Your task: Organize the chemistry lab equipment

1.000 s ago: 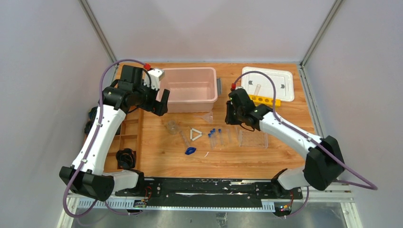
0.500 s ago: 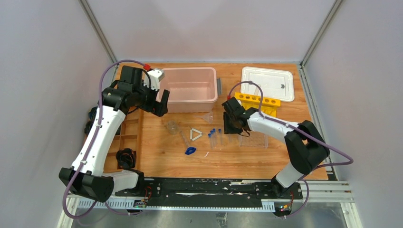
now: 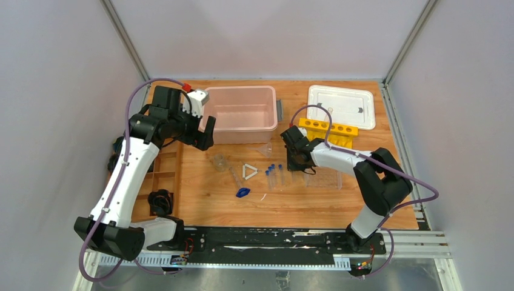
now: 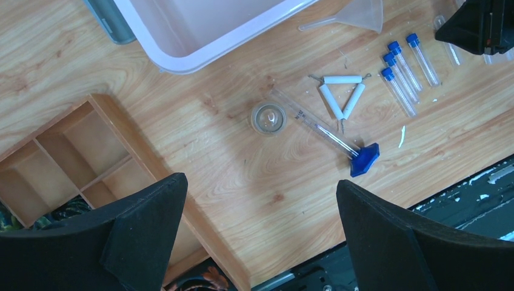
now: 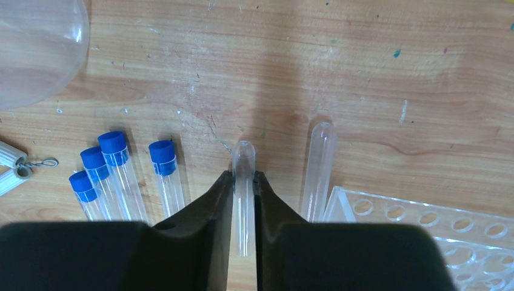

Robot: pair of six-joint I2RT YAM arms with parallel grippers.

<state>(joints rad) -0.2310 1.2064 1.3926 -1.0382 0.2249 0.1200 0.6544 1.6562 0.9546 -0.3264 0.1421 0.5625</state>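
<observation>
My right gripper (image 5: 243,177) is low over the table, shut on a clear uncapped tube (image 5: 243,159) that lies on the wood. A second uncapped tube (image 5: 319,162) lies just right of it, beside the clear rack (image 5: 424,221). Several blue-capped tubes (image 5: 115,173) lie to the left, and the funnel (image 5: 33,48) is at the upper left. My left gripper (image 4: 260,194) hangs open and empty, high above the beaker (image 4: 269,117), a glass rod (image 4: 315,124), the blue clip (image 4: 364,159) and the white triangle (image 4: 342,94). The yellow rack (image 3: 329,129) stands behind my right gripper (image 3: 295,161).
The pink bin (image 3: 242,115) sits at the back centre, close to my left gripper (image 3: 203,130). The white lid (image 3: 341,106) lies at the back right. A wooden compartment tray (image 4: 73,157) runs along the table's left side.
My right arm came down to the loose tubes, and its jaws opened, then shut on the clear tube. The left arm has stayed still.
</observation>
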